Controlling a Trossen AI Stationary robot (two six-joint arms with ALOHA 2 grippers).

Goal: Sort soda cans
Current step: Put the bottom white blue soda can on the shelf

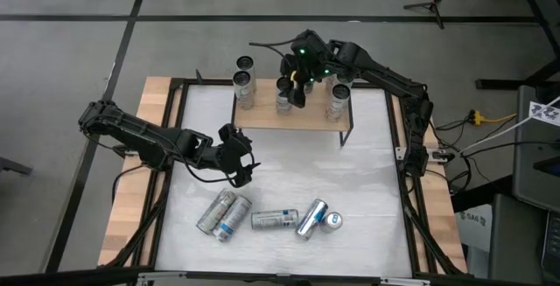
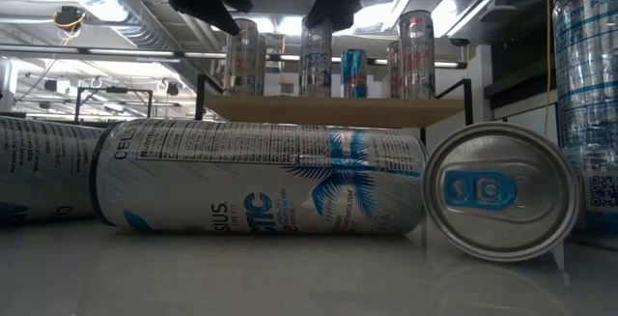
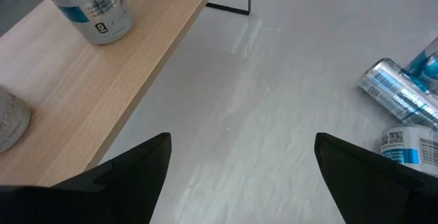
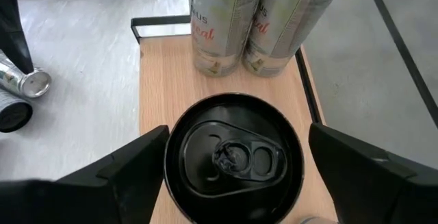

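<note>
My right gripper (image 4: 233, 162) stands wide open around a dark-topped can (image 4: 233, 157) on the shelf (image 1: 289, 117). My left gripper (image 1: 238, 165), also wide, holds nothing above the table (image 1: 367, 190).

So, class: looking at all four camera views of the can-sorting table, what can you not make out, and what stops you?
- High view: the can under the right gripper is partly hidden by the arm.
- Low view: labels on the shelf cans are too small to read; the upright can is cut off by the edge.
- Left wrist view: the shelf can is cropped, so its top is unseen.
</note>
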